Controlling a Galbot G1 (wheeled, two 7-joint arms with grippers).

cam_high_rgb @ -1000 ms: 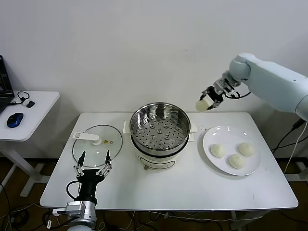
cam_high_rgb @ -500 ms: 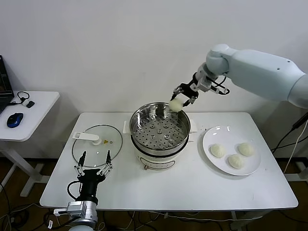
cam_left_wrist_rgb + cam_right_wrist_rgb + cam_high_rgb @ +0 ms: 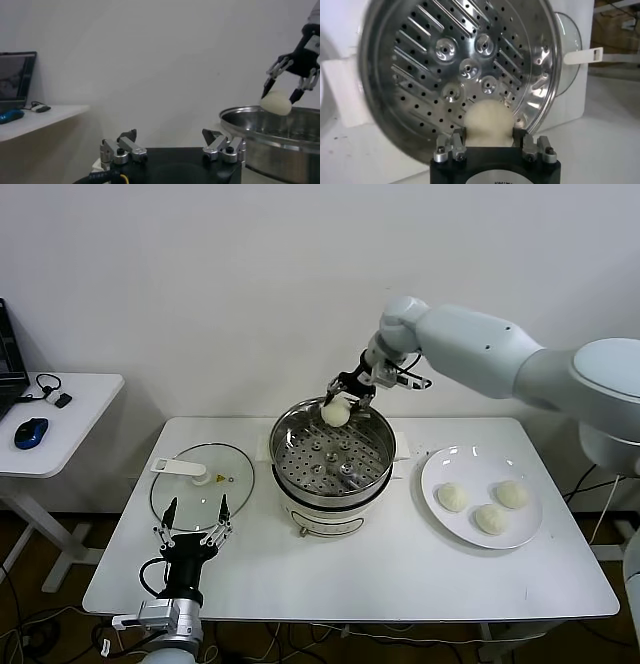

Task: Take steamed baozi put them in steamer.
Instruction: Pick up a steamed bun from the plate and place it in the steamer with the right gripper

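My right gripper (image 3: 338, 399) is shut on a cream-white baozi (image 3: 335, 413) and holds it above the far rim of the steamer (image 3: 380, 469), a shiny steel pot with a perforated tray on a white base. In the right wrist view the baozi (image 3: 489, 122) sits between the fingers over the tray (image 3: 455, 65). Three more baozi (image 3: 453, 497) (image 3: 512, 494) (image 3: 491, 519) lie on the white plate (image 3: 438, 466) to the right of the steamer. My left gripper (image 3: 195, 524) is open and empty, raised over the table's front left.
A flat glass lid (image 3: 190, 494) with a white handle lies left of the steamer, just beyond my left gripper. A white side table (image 3: 85, 399) with a blue mouse (image 3: 31, 432) stands at far left. The wall is close behind the steamer.
My right gripper has carried the baozi leftward from above the plate side to over the steamer's far rim, and lower. The left arm has not moved.
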